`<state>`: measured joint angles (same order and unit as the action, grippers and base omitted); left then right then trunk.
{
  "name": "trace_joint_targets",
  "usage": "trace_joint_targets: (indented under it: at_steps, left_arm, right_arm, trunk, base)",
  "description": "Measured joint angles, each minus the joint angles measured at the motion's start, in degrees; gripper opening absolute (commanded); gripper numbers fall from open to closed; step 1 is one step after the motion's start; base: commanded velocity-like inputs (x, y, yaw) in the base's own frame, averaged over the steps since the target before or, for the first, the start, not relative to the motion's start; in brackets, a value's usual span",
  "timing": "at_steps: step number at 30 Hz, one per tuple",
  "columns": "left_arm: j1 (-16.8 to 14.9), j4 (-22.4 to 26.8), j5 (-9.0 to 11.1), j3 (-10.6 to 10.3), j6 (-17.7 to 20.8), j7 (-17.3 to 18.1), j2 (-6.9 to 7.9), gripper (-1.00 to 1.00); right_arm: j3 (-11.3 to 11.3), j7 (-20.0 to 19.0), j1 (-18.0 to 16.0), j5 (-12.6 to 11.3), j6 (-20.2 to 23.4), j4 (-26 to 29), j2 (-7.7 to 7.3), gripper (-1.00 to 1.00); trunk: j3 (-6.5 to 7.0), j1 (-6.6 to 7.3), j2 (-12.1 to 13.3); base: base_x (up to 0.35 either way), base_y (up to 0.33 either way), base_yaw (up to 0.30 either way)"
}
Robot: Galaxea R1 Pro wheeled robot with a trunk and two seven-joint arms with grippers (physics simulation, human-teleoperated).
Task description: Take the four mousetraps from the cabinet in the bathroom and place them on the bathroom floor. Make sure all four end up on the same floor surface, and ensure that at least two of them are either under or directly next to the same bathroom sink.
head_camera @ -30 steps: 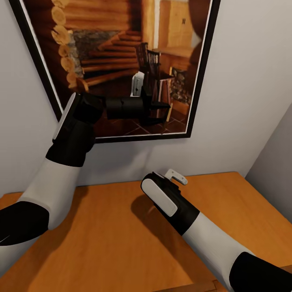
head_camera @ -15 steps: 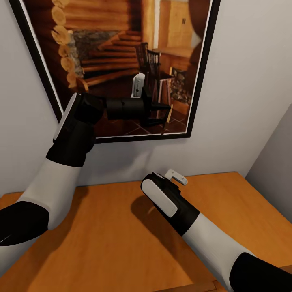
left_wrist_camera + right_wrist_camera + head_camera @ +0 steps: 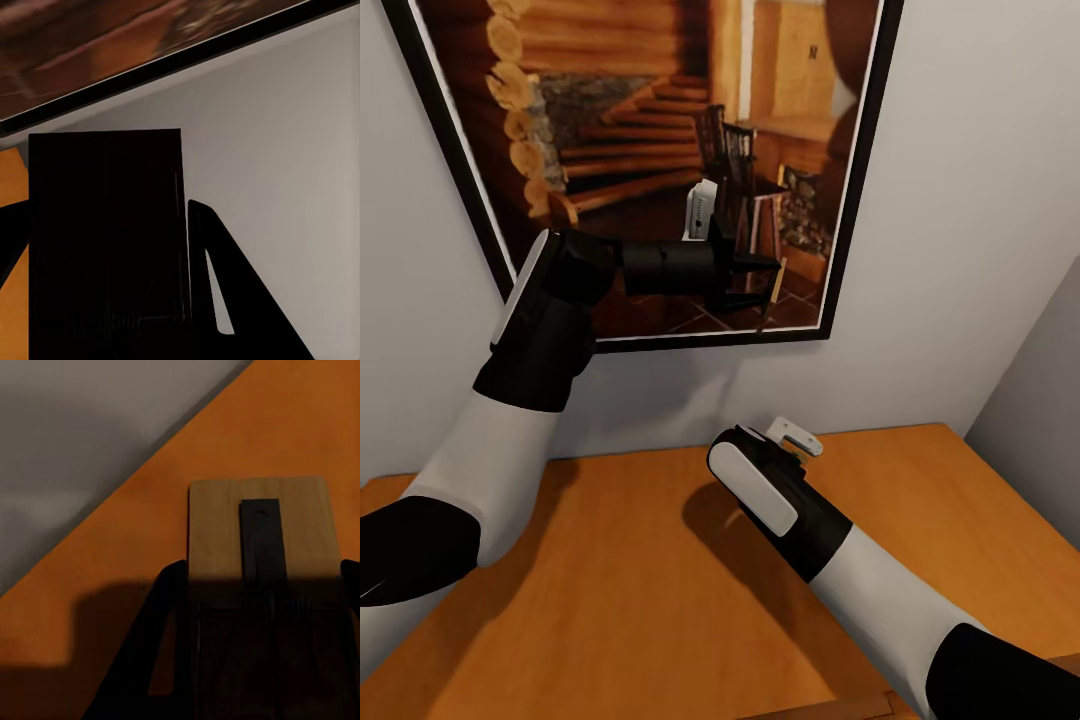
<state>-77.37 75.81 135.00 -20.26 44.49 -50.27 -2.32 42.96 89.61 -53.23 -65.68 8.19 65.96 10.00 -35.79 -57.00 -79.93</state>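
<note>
In my right wrist view I have a flat pale wooden mousetrap with a dark metal plate down its middle (image 3: pixel 259 532), sitting between the two dark fingers of the right gripper (image 3: pixel 259 585). One finger (image 3: pixel 169 607) lies against one long edge of the board and the other shows at the opposite edge, so I read the jaws as clamped on its sides, with the front half of the trap sticking out past the fingertips. Beneath it is the smooth orange wooden top of a cabinet (image 3: pixel 112 570), and I cannot tell whether the trap touches that surface or hangs just above it.

In my left wrist view a dark flat rectangular board (image 3: pixel 105 240) sits between the left gripper's black fingers (image 3: pixel 210 277). It is in deep shadow; it looks like a second trap gripped the same way, but I cannot make out any detail on it.

From the head view, the right gripper (image 3: pixel 795 437) is low over the orange top (image 3: pixel 610 580), close to the grey wall (image 3: pixel 960 200). The left gripper (image 3: pixel 735 262) is raised in front of a large black-framed picture of a log-cabin staircase (image 3: pixel 650 130) hanging on that wall.
</note>
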Motion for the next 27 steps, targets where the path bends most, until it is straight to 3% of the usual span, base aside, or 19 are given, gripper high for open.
trace_joint_targets:
  at_steps: [9,10,14,16,27]
  left_arm:
    - [0.00,0.03,-0.29,0.00,0.20,0.14,0.02,-1.00]
    - [-0.01,0.11,-0.14,-0.07,0.02,0.04,0.05,-1.00]
    - [0.00,0.15,-0.47,-0.08,0.23,0.21,0.09,-1.00]
    - [0.00,0.16,-0.47,-0.07,0.27,0.21,0.09,-1.00]
    - [0.00,0.15,-0.47,-0.07,0.32,0.23,0.10,-1.00]
  right_arm:
    - [-0.09,0.04,0.00,-0.51,0.37,0.33,0.00,-1.00]
    - [-0.19,0.07,0.03,-1.57,0.70,1.89,0.00,-1.00]
    - [-0.61,0.06,0.03,-1.70,5.49,11.20,-0.04,-1.00]
    - [-1.11,0.05,0.04,-1.73,6.79,12.86,-0.28,-1.00]
    - [-2.10,0.04,0.04,-1.78,8.84,14.15,-0.41,-1.00]
  trunk:
    - [0.00,0.00,0.00]
    - [-0.01,-0.01,0.01]
    - [-0.01,-0.01,0.01]
    - [-0.01,-0.01,0.01]
    - [-0.02,-0.01,0.01]
  base:
    - [0.000,0.000,0.000]
    - [0.000,0.000,0.000]
    - [0.000,0.000,0.000]
    - [0.000,0.000,0.000]
    - [0.000,0.000,0.000]
